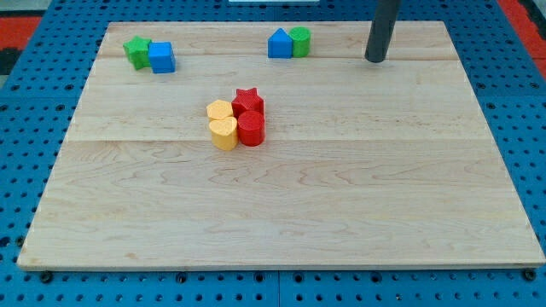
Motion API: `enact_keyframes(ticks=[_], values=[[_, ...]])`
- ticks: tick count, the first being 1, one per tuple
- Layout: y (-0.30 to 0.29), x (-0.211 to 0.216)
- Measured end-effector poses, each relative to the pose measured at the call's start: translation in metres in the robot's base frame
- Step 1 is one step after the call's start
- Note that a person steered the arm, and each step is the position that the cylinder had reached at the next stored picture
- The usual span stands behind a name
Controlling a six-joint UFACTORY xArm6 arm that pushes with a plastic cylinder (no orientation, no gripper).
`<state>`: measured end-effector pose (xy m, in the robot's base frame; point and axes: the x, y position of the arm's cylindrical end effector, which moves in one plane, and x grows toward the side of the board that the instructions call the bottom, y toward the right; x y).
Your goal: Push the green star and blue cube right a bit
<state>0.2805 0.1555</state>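
Note:
The green star (135,50) sits at the board's top left, touching the blue cube (161,57) on its right. My tip (374,60) is near the view's top right, far to the right of both blocks. It touches no block.
A blue house-shaped block (279,43) and a green cylinder (300,41) touch each other at the top middle, left of my tip. In the middle lie a red star (247,101), a red cylinder (251,129) and a yellow heart and hexagon, clustered. The wooden board (341,213) lies on a blue pegboard.

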Motion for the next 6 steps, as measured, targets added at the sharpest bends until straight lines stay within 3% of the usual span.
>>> enact_keyframes(ticks=[2,3,5,6], values=[[-0.026,-0.079],[-0.104,-0.086],[-0.321,-0.072],[-0.369,-0.040]])
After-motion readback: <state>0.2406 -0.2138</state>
